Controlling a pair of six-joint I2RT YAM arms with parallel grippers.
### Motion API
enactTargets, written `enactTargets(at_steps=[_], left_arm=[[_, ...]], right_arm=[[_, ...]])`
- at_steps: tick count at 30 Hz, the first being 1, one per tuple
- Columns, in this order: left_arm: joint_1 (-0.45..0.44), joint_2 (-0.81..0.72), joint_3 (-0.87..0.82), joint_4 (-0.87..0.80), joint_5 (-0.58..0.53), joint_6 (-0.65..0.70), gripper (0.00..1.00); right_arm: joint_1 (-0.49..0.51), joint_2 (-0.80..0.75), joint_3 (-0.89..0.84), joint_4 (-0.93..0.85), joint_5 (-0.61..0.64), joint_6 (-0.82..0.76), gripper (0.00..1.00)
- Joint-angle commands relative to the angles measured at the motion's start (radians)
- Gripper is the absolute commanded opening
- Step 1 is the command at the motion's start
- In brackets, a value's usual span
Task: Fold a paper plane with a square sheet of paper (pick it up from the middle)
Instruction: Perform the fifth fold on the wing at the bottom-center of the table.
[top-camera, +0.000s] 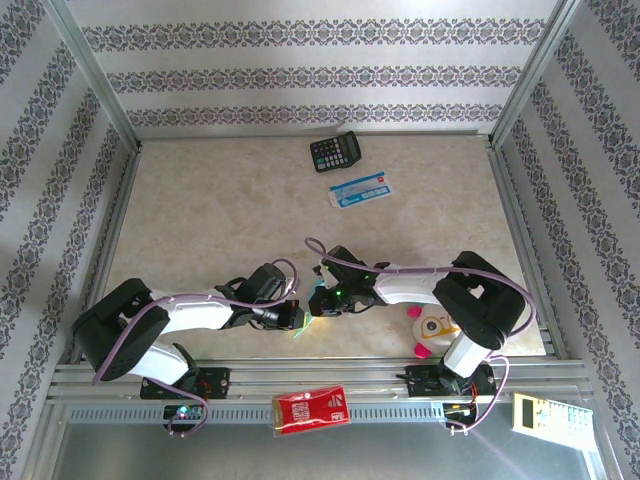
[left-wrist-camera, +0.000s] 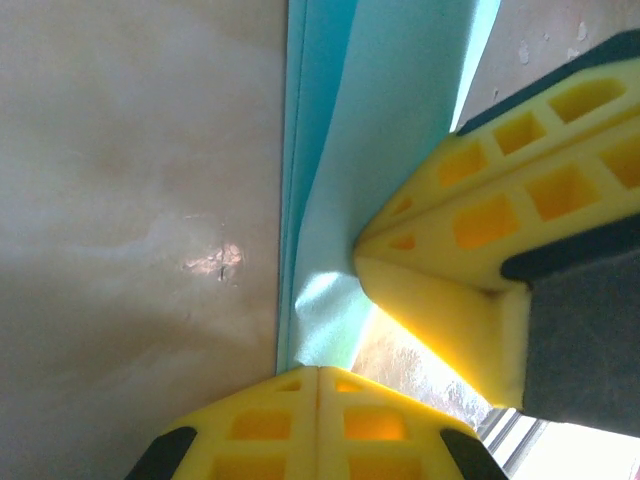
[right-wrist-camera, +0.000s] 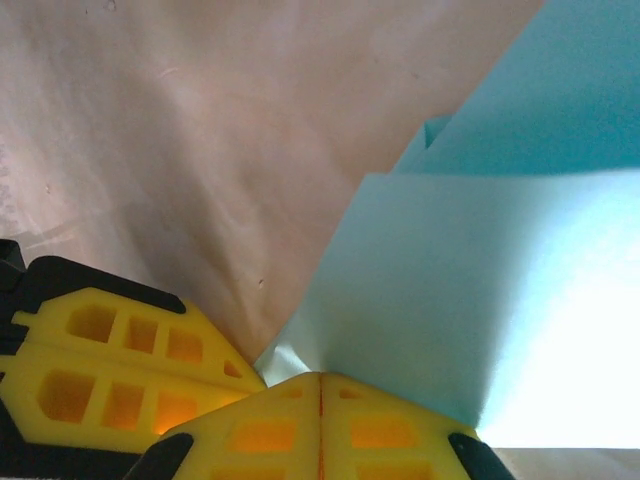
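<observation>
**Near rail.** Red packet (top-camera: 311, 410) at the middle. Pale keypad device (top-camera: 545, 412) at the right end. Just beyond, by the right arm's base, lay a small pink-and-white toy (top-camera: 430, 325).

**Near-centre of the table (top-camera: 200, 200).** Square sheet of paper (left-wrist-camera: 390, 120), light turquoise, was held between the two grippers close to the near edge, apparently lifted partly off the surface.
- Condition: partly folded. Overlapping layers and a long straight crease showed in the left wrist view, and a folded flap in the right wrist view.
- Progress: judged early to middle. The pickup was done and at least one fold was in; the pointed nose and wings were left to do.

**Grippers.**
- Left gripper (left-wrist-camera: 318, 372): fingers pressed together, the sheet's edge seemingly nipped at their seam.
- Right gripper (right-wrist-camera: 320, 378): fingers likewise pressed together, pinching the sheet at a creased corner.
- The two sets of fingertips stood just beside each other.

**Far side.** Blue-and-white card (top-camera: 360, 190), with a black calculator (top-camera: 335, 152) behind it. Both were well apart from the work.
</observation>
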Motion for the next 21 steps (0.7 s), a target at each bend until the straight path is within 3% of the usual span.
enactTargets(at_steps=[1,21], left_arm=[[0.008,0.072,-0.046,-0.209,-0.105,0.043,0.0],[0.008,0.055,-0.055,-0.225,-0.112,0.053,0.0]], right_arm=[[-0.032,0.027,0.032,-0.035,0.005,-0.048,0.08],[-0.189,0.091,0.083,-0.118,-0.012,-0.188,0.07]])
